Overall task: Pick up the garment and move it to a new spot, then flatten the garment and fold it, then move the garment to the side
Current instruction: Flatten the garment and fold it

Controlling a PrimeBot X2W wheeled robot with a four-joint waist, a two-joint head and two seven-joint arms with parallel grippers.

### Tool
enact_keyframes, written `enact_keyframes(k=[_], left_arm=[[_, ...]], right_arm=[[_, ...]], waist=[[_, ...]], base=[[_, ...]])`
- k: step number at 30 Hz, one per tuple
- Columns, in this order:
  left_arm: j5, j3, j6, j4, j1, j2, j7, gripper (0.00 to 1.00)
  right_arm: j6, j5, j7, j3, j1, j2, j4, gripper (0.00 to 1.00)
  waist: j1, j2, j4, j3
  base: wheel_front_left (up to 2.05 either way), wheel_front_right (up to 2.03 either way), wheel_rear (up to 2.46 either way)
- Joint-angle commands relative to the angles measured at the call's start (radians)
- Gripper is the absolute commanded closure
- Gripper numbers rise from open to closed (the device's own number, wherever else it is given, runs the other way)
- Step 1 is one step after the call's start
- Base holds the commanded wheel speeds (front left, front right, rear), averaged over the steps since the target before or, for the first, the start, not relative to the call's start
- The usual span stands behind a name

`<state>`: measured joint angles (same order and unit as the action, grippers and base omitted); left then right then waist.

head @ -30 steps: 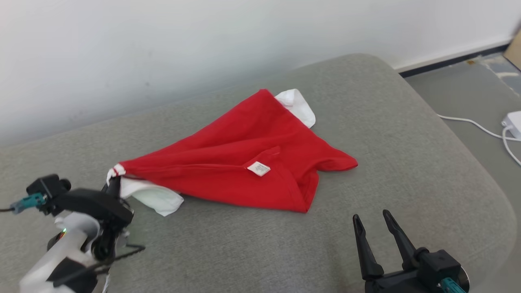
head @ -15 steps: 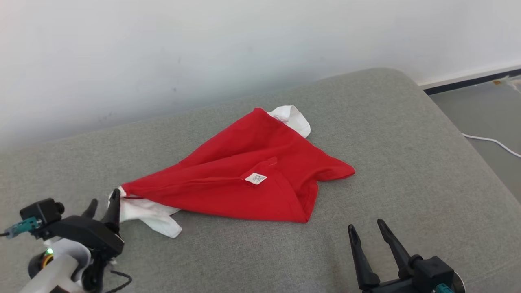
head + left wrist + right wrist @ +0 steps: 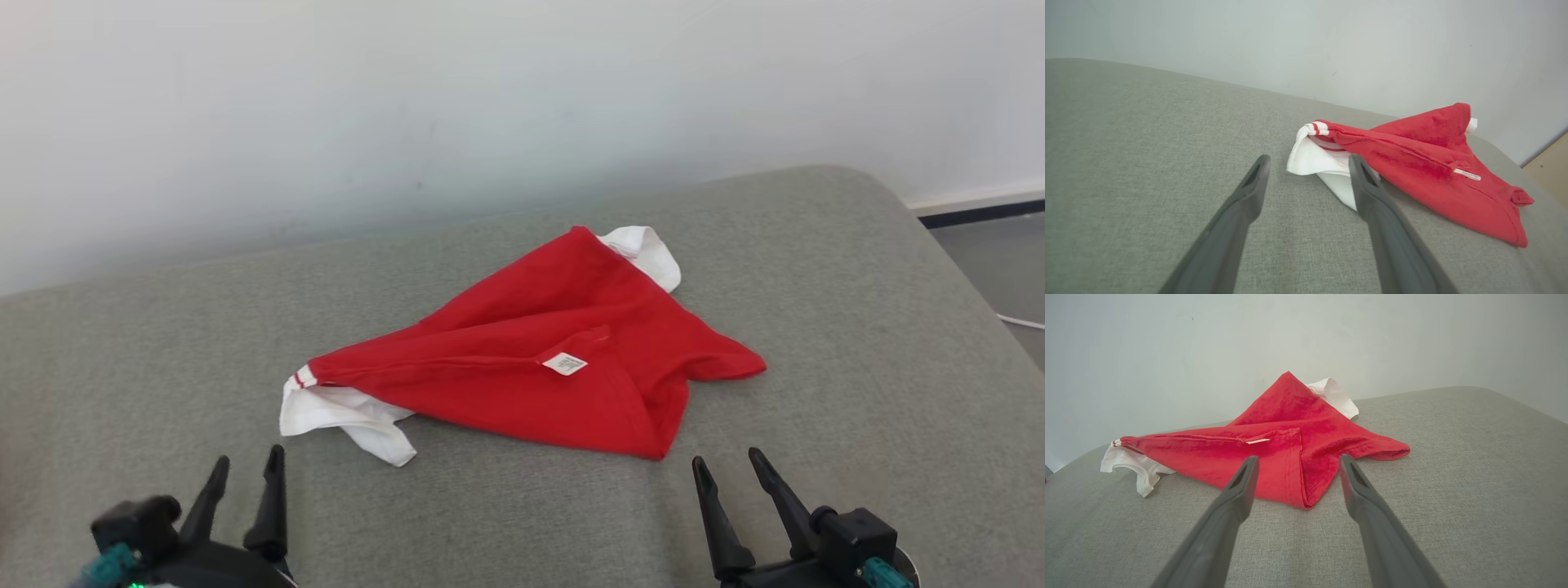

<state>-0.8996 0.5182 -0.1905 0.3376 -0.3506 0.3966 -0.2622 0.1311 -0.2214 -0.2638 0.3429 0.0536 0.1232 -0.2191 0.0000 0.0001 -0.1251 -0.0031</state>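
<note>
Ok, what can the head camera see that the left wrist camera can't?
Head view's extras: the right end effector, open at the lower right, the dark body behind the left end effector, and a strip of floor beside the grey cushion.
Left wrist view's extras: a close look at the white sleeve with its red stripes, lying just ahead of that end effector's open fingers.
Shared: the red shirt, its white label, the cushion and the white wall.
</note>
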Motion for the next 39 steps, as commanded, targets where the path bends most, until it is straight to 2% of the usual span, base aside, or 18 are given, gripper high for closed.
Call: enact_keyframes(k=[1,6,11,17,25,32,33,34,35,36,39], left_arm=[[0.045,-0.017,-0.011,-0.036,0.040,-0.003,-0.004,0.00],[0.209,-0.072,-0.050,-0.178,0.157,-0.053,-0.004,0.00],[0.321,-0.103,-0.065,-0.260,0.238,-0.108,-0.004,0.00],[0.393,-0.117,-0.057,-0.298,0.300,-0.166,-0.004,0.00],[0.438,-0.120,-0.015,-0.274,0.300,-0.221,-0.004,0.00],[0.471,-0.140,0.007,-0.253,0.286,-0.245,-0.004,0.00],[0.476,-0.142,0.010,-0.251,0.287,-0.247,-0.004,0.00],[0.478,-0.144,0.011,-0.250,0.287,-0.250,-0.004,0.00],[0.482,-0.146,0.012,-0.249,0.288,-0.253,-0.004,0.00],[0.487,-0.149,0.013,-0.249,0.289,-0.254,-0.004,0.00],[0.497,-0.158,0.016,-0.252,0.294,-0.257,-0.004,0.00]], right_arm=[[0.000,-0.007,-0.001,-0.001,0.016,0.003,-0.011,0.00],[0.000,-0.012,-0.001,-0.015,0.051,0.007,-0.075,0.00],[0.000,-0.021,-0.001,-0.034,0.083,0.014,-0.146,0.00],[0.000,-0.033,-0.001,-0.067,0.139,0.022,-0.277,0.00],[0.000,-0.073,-0.001,-0.131,0.253,0.031,-0.465,0.00],[0.000,-0.124,-0.001,-0.087,0.317,0.035,-0.590,0.00],[0.000,-0.131,-0.001,-0.079,0.320,0.038,-0.599,0.07],[0.000,-0.135,-0.001,-0.075,0.325,0.040,-0.606,0.55],[0.000,-0.137,-0.001,-0.071,0.327,0.042,-0.614,0.75],[0.000,-0.140,-0.001,-0.067,0.329,0.042,-0.618,1.00],[0.000,-0.140,-0.001,-0.063,0.331,0.047,-0.617,1.00]], waist=[[0.0000,-0.0001,0.036,-0.003],[0.0000,-0.0001,0.099,0.001],[0.0000,-0.0001,0.156,0.006],[0.0000,-0.0001,0.209,0.020],[0.0000,-0.0001,0.270,0.057],[0.0000,-0.0001,0.295,0.073],[0.0000,-0.0001,0.295,0.074],[0.0000,-0.0001,0.296,0.074],[0.0000,-0.0001,0.295,0.074],[0.0000,-0.0001,0.293,0.073],[0.0000,-0.0001,0.281,0.070]], base=[[0.00,0.00,0.00],[0.00,0.00,0.00],[0.00,0.00,0.00],[0.00,0.00,0.00],[0.00,0.00,0.00],[0.00,0.00,0.00],[0.00,0.00,0.00],[0.00,0.00,0.00],[0.00,0.00,0.00],[0.00,0.00,0.00],[0.00,0.00,0.00]])
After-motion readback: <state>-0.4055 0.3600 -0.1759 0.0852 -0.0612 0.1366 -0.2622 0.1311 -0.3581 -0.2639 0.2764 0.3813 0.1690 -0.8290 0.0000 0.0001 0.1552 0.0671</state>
